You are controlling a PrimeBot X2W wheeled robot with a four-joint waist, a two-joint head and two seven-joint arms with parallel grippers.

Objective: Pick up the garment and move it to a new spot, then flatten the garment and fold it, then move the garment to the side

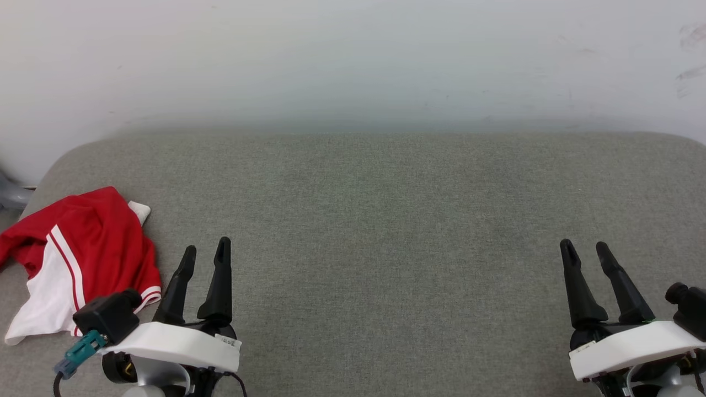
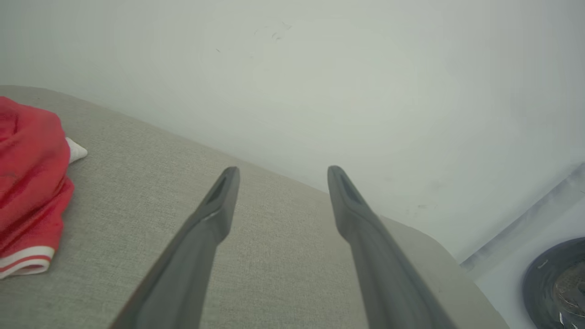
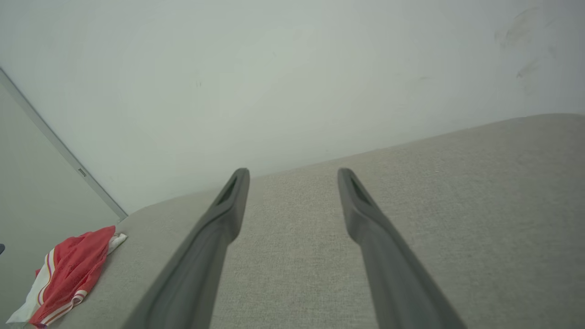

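The garment is lying crumpled, its folds tucking the front out of sight, and its red edge is slipping past the head view's left border. The black camera block on the left wrist is covering part of the striped hem. In the left wrist view the garment is blurring and running off the left edge. A dark round thing is poking in at the lower right, cut off and unidentifiable.
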